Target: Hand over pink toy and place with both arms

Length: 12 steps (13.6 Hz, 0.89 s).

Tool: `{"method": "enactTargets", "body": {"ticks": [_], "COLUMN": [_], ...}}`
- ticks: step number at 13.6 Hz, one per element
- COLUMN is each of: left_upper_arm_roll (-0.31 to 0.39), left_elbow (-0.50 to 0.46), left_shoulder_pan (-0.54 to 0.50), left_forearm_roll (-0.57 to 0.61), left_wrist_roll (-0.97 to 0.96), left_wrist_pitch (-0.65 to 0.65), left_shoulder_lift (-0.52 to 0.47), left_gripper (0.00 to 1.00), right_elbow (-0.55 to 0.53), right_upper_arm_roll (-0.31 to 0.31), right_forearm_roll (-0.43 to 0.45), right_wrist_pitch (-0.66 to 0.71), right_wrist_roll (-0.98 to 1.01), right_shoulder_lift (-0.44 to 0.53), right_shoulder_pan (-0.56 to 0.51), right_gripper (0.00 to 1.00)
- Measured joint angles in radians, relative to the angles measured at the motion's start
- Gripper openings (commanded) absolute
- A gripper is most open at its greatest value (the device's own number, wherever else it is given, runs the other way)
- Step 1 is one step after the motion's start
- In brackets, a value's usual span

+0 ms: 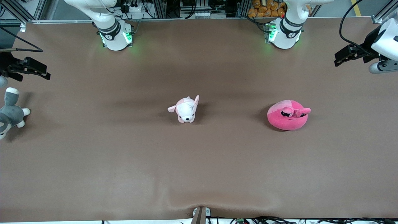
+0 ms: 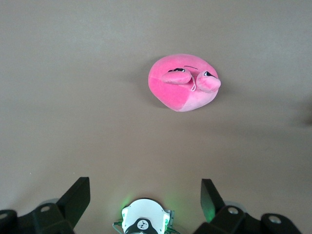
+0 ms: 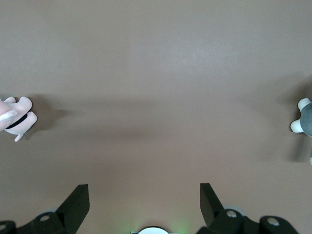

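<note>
Jaws wide on both grippers, nothing held. Left gripper (image 2: 141, 195) high over left arm's end, right gripper (image 3: 141, 195) waiting. Pink toy (image 1: 288, 115) sits beside puppy (image 1: 185, 109), toward left arm. You drop left gripper straight down, straddle toy's middle.

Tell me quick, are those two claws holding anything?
Left gripper: open, empty, up above the table.
Right gripper: open, empty, up above the table.

- The pink toy (image 1: 288, 115) looked like soft, matt plush cloth.
- The puppy (image 1: 186, 109) and the grey animal (image 1: 9, 113) were fuzzy plush as well.
- The table (image 1: 199, 161) had a smooth, matt brown covering.
- The arm bases (image 1: 115, 34) were glossy white plastic.
</note>
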<state>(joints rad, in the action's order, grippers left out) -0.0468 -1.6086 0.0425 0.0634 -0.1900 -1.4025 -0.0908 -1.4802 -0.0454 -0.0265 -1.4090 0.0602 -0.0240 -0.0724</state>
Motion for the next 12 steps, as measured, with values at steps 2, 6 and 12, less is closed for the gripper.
{"method": "enactTargets", "body": {"ticks": [2,6,12], "left_upper_arm_roll": [0.001,0.004,0.007], "left_elbow": [0.0,0.0,-0.045], "left_shoulder_pan": [-0.011,-0.058,-0.16], "left_forearm_roll": [0.0,0.0,-0.069], "left_wrist_roll": [-0.001,-0.005,-0.078], "left_wrist_pitch": [0.0,-0.002,-0.021], "left_shoulder_lift": [0.0,0.0,0.001], "left_gripper": [1.0,1.0,1.0], "right_elbow": [0.0,0.001,-0.007], "right_upper_arm_roll": [0.0,0.001,0.005], "right_forearm_roll": [0.0,0.0,-0.162], "right_wrist_pitch": [-0.002,-0.003,-0.008], "right_wrist_roll": [0.0,0.0,-0.001], "right_shoulder_lift": [0.0,0.0,-0.093], "right_shoulder_pan": [0.0,-0.004,-0.125], "right_gripper": [1.0,1.0,1.0]}}
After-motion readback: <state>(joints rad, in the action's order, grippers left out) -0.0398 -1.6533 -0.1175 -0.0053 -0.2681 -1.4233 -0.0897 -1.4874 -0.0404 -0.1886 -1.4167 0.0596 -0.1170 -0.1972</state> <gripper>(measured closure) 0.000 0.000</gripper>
